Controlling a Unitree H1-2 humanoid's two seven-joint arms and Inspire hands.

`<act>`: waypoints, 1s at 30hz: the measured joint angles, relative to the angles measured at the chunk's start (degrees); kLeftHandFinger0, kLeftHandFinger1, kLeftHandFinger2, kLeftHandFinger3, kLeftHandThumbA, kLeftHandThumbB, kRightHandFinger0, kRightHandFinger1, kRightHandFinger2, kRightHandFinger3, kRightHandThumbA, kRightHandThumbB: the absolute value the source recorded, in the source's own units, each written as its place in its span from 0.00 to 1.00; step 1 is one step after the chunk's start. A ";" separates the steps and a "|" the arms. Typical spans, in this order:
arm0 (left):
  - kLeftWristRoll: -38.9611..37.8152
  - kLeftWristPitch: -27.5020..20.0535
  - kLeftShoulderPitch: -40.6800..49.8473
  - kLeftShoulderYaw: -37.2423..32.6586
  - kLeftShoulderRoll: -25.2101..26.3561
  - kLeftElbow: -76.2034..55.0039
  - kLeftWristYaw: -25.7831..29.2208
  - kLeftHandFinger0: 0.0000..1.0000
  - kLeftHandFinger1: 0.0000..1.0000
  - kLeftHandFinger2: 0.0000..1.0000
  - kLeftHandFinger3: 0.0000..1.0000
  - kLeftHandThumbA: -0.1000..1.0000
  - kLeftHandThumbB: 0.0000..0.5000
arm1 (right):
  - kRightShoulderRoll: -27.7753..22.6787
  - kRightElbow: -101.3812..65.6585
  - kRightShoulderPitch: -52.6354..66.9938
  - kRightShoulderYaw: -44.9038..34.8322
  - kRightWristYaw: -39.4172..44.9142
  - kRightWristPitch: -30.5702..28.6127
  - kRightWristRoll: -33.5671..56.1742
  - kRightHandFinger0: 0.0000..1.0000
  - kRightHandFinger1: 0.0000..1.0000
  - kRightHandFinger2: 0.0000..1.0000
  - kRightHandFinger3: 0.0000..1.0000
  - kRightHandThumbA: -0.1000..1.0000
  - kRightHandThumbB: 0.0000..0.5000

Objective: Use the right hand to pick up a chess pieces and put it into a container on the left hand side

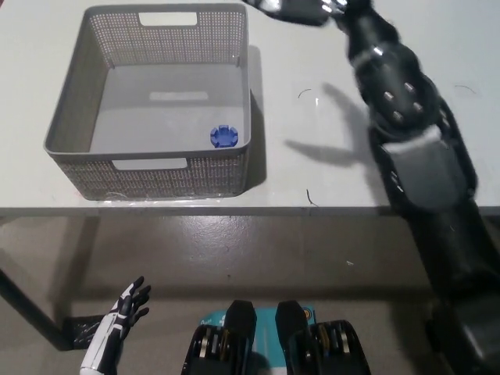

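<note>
Chess piece point(224, 137), blue, is seen lying inside the grey basket point(69, 109) at its 5 o'clock corner. Right hand point(297, 8) is raised at 12 o'clock, fingers spread, nothing held. Left hand point(121, 316) is hung low at 7 o'clock, fingers apart.

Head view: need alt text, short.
A blue chess piece lies in the near right corner of a grey basket on a white table. The black right hand reaches past the basket at the top edge; the white left hand hangs low.
</note>
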 measured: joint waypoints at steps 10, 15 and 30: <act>-0.07 0.03 -0.10 0.12 0.00 0.07 -0.01 1.00 1.00 1.00 1.00 1.00 0.50 | -1.64 -22.15 21.73 -4.73 0.27 0.83 4.32 1.00 1.00 1.00 1.00 1.00 0.49; -0.15 0.02 -0.60 0.36 0.18 0.07 -0.02 1.00 1.00 1.00 1.00 1.00 0.50 | -1.58 -26.77 32.02 -6.28 0.63 0.39 7.79 1.00 1.00 1.00 1.00 1.00 0.44; -0.75 0.06 -1.15 0.53 0.19 -0.01 -0.09 1.00 1.00 1.00 1.00 1.00 0.40 | 1.52 -8.83 43.19 -4.54 2.02 -5.85 10.63 1.00 1.00 1.00 1.00 1.00 0.26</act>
